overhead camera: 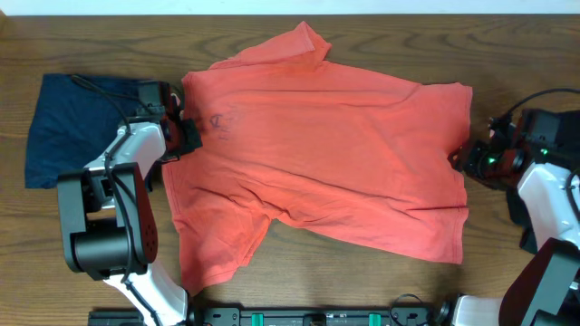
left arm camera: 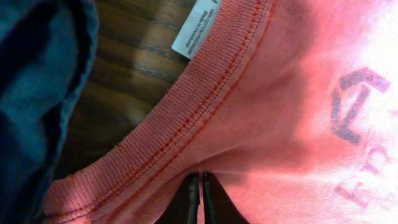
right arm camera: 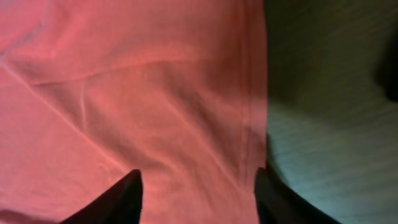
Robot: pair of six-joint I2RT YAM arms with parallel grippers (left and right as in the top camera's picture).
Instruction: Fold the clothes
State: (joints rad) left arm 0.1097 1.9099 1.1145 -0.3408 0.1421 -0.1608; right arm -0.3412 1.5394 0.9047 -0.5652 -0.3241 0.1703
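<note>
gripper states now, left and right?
Left gripper: closed, pinching the shirt just below the collar.
Right gripper: open, fingers spread over the shirt's edge.

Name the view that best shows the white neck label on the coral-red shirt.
Left wrist: the white neck label sits at the ribbed collar, close up. Overhead shows the whole coral-red shirt, but the label cannot be made out. Right wrist shows only fabric near a side edge.

Print (left arm camera: 341, 106) on shirt (left arm camera: 249, 137) cut off at right edge; label (left arm camera: 194, 28) text unreadable.
</note>
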